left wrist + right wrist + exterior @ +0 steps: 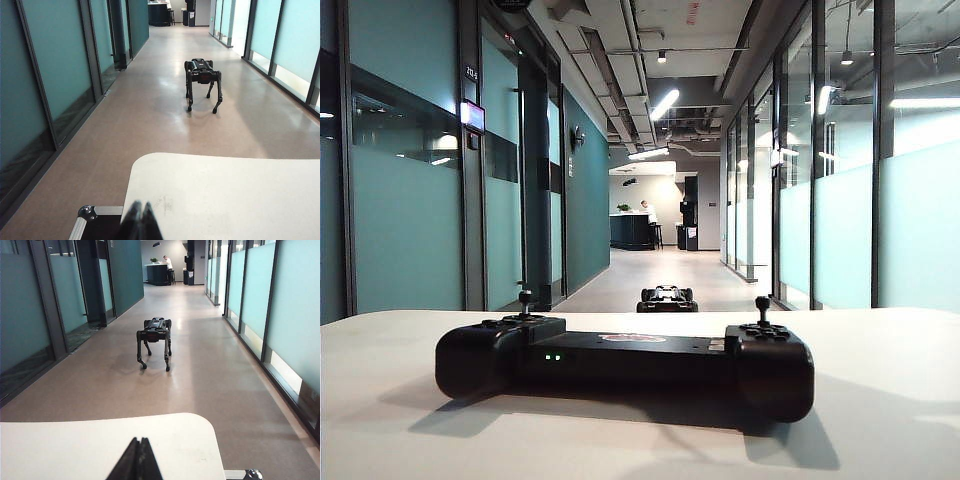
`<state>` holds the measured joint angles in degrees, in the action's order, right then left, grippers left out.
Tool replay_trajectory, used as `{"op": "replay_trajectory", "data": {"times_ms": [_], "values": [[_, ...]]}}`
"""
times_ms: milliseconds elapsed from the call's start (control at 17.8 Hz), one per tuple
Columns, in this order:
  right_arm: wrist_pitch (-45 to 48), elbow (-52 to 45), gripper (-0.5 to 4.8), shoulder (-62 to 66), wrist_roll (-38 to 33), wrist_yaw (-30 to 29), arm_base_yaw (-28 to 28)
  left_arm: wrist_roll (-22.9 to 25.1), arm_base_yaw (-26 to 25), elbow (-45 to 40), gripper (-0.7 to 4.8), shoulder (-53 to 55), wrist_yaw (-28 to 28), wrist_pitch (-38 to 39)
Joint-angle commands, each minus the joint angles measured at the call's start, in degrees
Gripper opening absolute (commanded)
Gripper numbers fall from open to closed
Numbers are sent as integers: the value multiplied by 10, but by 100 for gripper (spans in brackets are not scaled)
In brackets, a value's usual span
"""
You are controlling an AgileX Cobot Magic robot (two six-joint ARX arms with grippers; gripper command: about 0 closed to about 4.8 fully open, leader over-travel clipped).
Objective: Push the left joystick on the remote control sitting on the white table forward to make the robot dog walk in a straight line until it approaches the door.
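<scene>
With both hands clenched empty, the left hand and right hand hover back at the near edge of the large matte white table. We judge the left one should reach the small left thumbstick of the wide black gamepad-like remote control and press it straight toward the far end, so the small black four-legged robot dog walks without veering.

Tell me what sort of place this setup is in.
Most likely an office building corridor. Frosted teal glass partition walls line both sides, exposed ducts and strip lights run overhead, and a dark reception-style counter stands at the far end. The small black four-legged robot dog stands on the smooth hallway floor.
</scene>
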<state>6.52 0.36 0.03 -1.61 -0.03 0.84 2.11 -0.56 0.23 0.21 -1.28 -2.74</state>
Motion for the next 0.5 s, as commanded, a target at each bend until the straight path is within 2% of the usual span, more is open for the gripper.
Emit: {"op": "replay_trajectory", "data": {"times_ms": [56,336,504], "values": [[10,-3,0,-2,-1,5,0,3,0,2,-4,0,2,-8],[10,-3,-1,-2,-1,5,0,3,0,2,-5,0,0,-8],[17,18,-2,-2,-1,12,0,-7,0,6,-5,0,0,-52]]}}
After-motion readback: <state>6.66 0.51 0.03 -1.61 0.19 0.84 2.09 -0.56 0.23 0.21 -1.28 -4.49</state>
